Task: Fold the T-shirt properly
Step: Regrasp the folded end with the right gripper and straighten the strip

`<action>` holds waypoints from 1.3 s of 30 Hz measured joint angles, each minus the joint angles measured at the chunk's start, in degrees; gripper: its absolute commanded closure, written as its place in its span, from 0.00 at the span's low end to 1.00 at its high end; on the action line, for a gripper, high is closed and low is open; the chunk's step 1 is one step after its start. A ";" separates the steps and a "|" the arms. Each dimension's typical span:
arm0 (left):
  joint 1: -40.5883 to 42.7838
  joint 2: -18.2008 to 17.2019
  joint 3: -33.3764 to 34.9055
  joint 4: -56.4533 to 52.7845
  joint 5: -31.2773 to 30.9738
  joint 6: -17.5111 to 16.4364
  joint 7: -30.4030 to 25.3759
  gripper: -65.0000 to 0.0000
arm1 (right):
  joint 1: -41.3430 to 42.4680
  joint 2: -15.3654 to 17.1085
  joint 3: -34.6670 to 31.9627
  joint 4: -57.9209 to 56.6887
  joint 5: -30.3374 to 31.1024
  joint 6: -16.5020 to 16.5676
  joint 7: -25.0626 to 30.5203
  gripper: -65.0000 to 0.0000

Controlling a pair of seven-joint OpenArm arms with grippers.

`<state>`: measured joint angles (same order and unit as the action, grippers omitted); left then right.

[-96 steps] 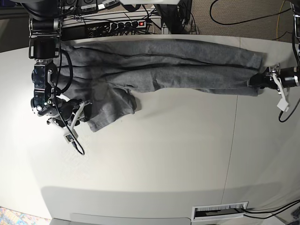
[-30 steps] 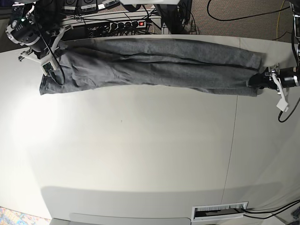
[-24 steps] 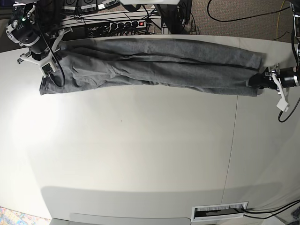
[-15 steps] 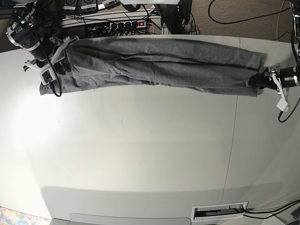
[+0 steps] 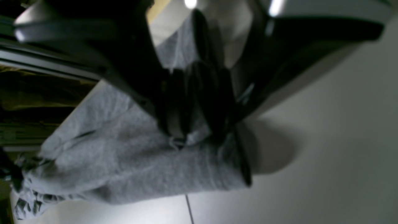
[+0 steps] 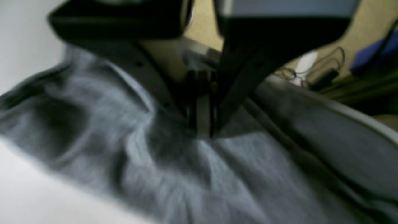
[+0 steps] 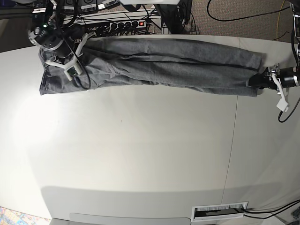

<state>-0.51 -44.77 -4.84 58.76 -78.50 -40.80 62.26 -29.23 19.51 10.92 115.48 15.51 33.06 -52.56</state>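
Your right gripper [image 7: 77, 49] sits at the T-shirt's [image 7: 159, 63] 9 o'clock end, jaws fully closed with the tips down on the grey cloth; whether fabric is pinched, you cannot tell. Your left gripper [image 7: 257, 80] clamps a bunched fold at 3 o'clock. Shirt lies stretched across the table's [image 7: 140, 150] 12 o'clock edge.

No text, label, brand, number or sign can be read in any of the three views. The T-shirt [image 7: 154, 63] shows plain grey cloth with no print. At the near right edge of the counter [image 7: 140, 154], a white plate [image 7: 219, 211] carries a row of fine dark marks (far too small to make out).
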 measured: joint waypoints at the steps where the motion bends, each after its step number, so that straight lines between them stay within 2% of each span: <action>1: 0.00 0.00 0.02 0.00 0.00 0.00 0.00 0.69 | 0.48 0.00 -0.85 -2.08 -0.68 0.11 1.62 1.00; 4: 0.00 0.00 0.00 0.00 0.04 0.00 0.00 0.69 | 3.08 0.15 -2.56 -6.25 -1.05 0.00 5.29 1.00; 8: -0.28 -0.04 0.02 0.00 -0.48 -0.11 1.09 0.61 | 8.37 0.13 -3.58 -10.84 -0.50 0.07 6.38 1.00; 10: -0.66 -0.70 0.39 0.11 -1.53 -0.09 2.38 0.60 | 10.64 0.13 -3.58 -12.85 -0.22 0.26 6.56 1.00; 17: -0.07 -7.26 0.66 0.66 0.90 1.05 4.42 0.60 | 14.49 0.13 -3.61 -15.78 -0.26 0.24 6.32 1.00; 21: 0.35 -9.22 0.66 0.70 -3.17 1.05 6.75 0.60 | 14.51 0.13 -3.61 -15.78 -0.24 0.24 6.29 1.00; 23: 0.42 -9.18 0.66 0.72 -5.07 1.05 6.88 0.60 | 14.60 0.13 -3.61 -15.78 -0.24 0.22 6.16 1.00; 31: 0.63 -8.59 0.66 0.76 -5.16 1.03 9.55 0.56 | 14.60 0.13 -3.61 -15.78 -0.24 0.22 6.10 1.00; 39: 0.50 -3.98 0.66 0.76 -5.81 0.68 9.05 0.56 | 14.62 0.13 -3.61 -15.78 -0.07 0.24 5.81 1.00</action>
<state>-0.01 -48.75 -4.19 59.53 -84.31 -40.12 71.31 -14.61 19.64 7.31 99.70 15.44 33.30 -46.74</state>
